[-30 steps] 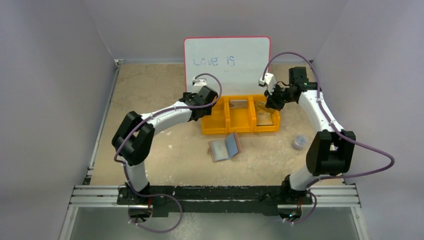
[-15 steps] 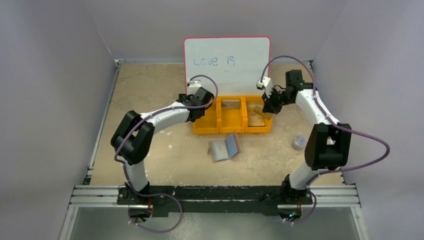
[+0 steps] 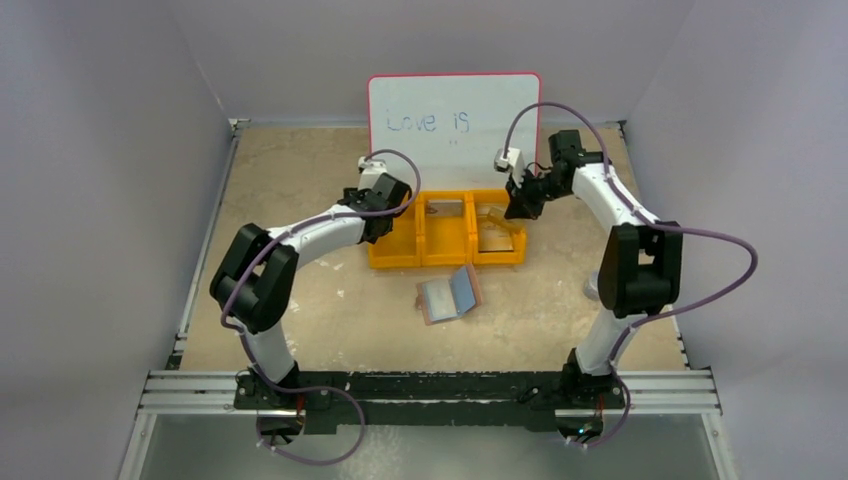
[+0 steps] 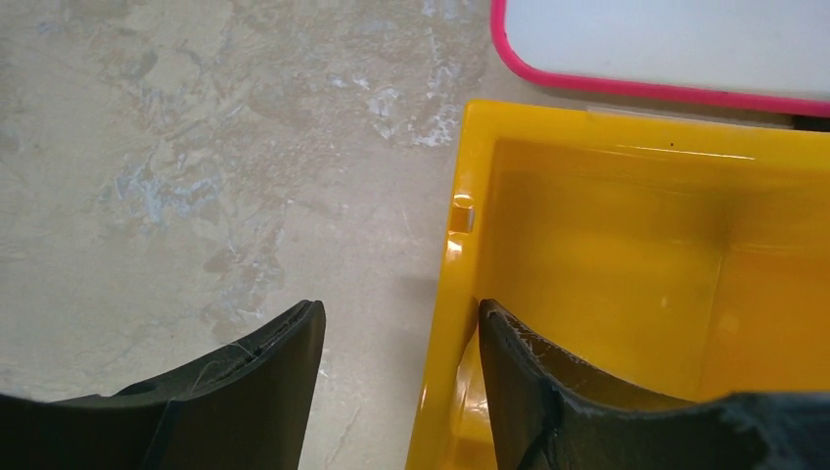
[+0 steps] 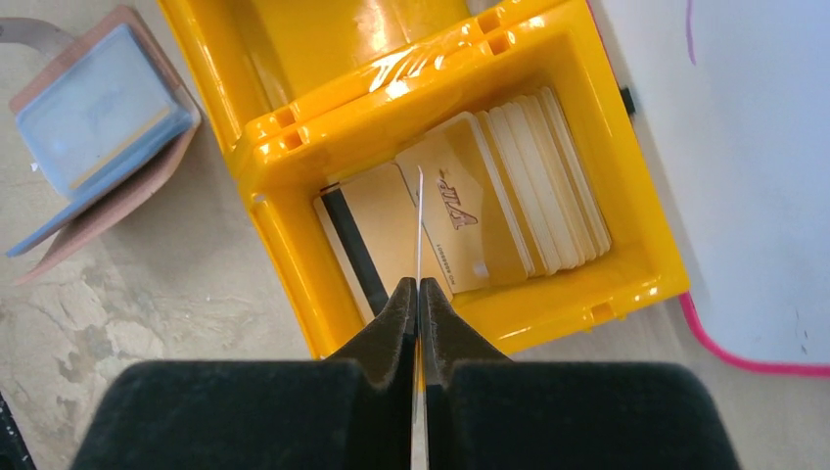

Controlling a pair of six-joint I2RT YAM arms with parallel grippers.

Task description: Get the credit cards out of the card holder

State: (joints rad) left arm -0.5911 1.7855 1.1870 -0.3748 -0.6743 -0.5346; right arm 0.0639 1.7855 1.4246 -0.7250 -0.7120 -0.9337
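Note:
The brown card holder (image 3: 450,296) lies open on the table in front of the tray, its pale blue pockets facing up; it also shows in the right wrist view (image 5: 98,127). My right gripper (image 5: 419,286) is shut on one thin credit card (image 5: 419,220), seen edge-on, above the tray's right compartment (image 5: 284,245). Several beige cards (image 5: 529,186) lie in that compartment, one with a dark stripe (image 5: 357,245). My left gripper (image 4: 399,308) is open and straddles the tray's left wall (image 4: 445,294). Its inner finger (image 4: 529,382) touches the wall; the outer one stands apart.
The orange three-compartment tray (image 3: 420,258) sits mid-table, just in front of a pink-edged whiteboard (image 3: 455,115) that stands against the back wall. A small clear cup (image 3: 592,288) is at the right, partly hidden behind my right arm.
The tray has slid to the left, and both arms have moved left with it. My left jaws have narrowed around the tray wall. The right gripper still holds the card.

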